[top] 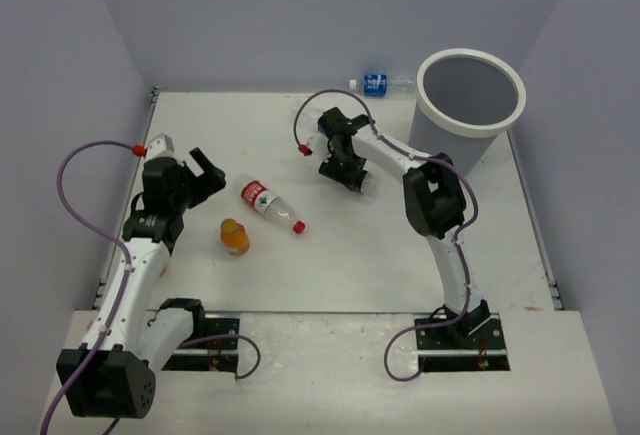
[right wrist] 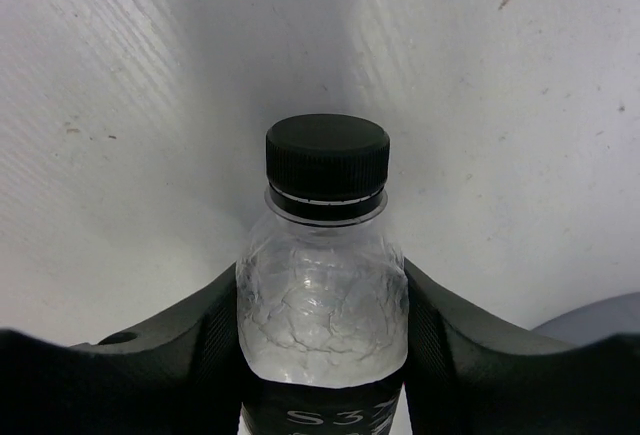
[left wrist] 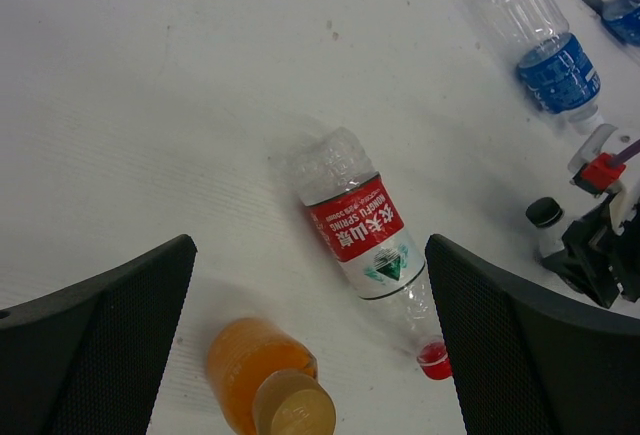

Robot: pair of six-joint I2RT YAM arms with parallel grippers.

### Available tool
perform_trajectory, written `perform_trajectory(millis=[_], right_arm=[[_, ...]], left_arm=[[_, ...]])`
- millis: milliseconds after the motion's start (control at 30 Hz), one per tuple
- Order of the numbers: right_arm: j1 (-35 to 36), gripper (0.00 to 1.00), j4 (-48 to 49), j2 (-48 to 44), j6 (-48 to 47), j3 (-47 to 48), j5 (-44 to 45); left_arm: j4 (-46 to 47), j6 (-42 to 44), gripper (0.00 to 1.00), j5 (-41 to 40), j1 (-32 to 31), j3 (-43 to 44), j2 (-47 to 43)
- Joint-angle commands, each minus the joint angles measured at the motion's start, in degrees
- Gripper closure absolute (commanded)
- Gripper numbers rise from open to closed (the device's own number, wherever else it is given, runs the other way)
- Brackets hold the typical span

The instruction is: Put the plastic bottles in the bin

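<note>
Right claw (right wrist: 322, 300) grips dark-labelled bottle (right wrist: 322, 255), label cut off.

Bare table (top: 340, 255) between bin (top: 468, 126) and right gripper (top: 352, 173) clamping dark bottle (right wrist: 322, 315). Blue bottle (top: 377, 83) lies beside bin at back wall (top: 300, 15). Red bottle (top: 266, 201), orange bottle (top: 235, 238) close ahead of left gripper (top: 208, 173).

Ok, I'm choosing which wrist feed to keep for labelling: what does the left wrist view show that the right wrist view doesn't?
Only left wrist: the red-labelled bottle lying on its side, the orange bottle beside it, one blue-labelled bottle, and another blue-labelled bottle at the frame corner. Both: the right gripper closed on the dark-labelled bottle, that bottle's black cap and the white table.
</note>
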Motion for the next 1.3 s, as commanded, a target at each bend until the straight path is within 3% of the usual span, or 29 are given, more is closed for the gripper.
perform_trajectory(millis=[0, 233, 300, 367, 433, 600, 733, 833, 933, 1067, 1267], right_arm=[[0.11, 0.73, -0.23, -12.35, 0.81, 2.11, -1.08], [0.08, 0.85, 17.81, -35.01, 4.85, -5.67, 5.27], [-0.58, 0.89, 36.76, -45.49, 7.44, -15.35, 17.09], [-1.85, 0.88, 47.23, -47.45, 10.34, -18.14, 26.52], [-4.07, 0.85, 50.95, -47.80, 11.39, -17.84, 37.82], [-15.76, 0.90, 50.28, -45.49, 20.86, -12.88, 42.88], [-20.68, 0.67, 45.33, -43.08, 27.68, -11.62, 42.18], [-23.80, 0.25, 34.53, -38.68, 35.65, -6.55, 40.13], [-24.58, 0.01, 27.04, -35.39, 38.88, -1.17, 39.76], [-24.53, 0.01, 25.96, -37.21, 40.95, -1.78, 35.99], [-24.53, 0.01, 25.23, -45.13, 44.65, -5.65, 21.17]], left_arm=[[-0.23, -0.06, 0.00, -1.17, -0.19, 0.81, -1.16], [-0.44, -0.06, 0.00, -1.84, -0.19, 0.64, -0.86], [-0.81, -0.51, 0.00, -3.47, -0.12, 0.63, 0.38], [-1.32, -0.60, 0.00, -3.78, -0.19, 1.00, 1.40], [-1.57, -0.69, 0.00, -3.41, -0.19, 1.43, 2.44], [-1.32, -1.03, 0.00, -2.75, -0.16, 1.51, 3.03], [-0.53, -0.96, 0.00, -2.09, -0.19, 1.46, 3.47], [-1.00, -0.33, 0.00, -3.09, -0.19, 2.07, 4.55], [-1.05, -0.10, 0.00, -2.55, -0.23, 2.39, 5.40], [-1.05, 0.20, 0.00, -1.90, -1.06, 2.91, 6.45], [-4.21, 0.20, 0.00, -2.84, -3.01, 4.41, 6.06]])
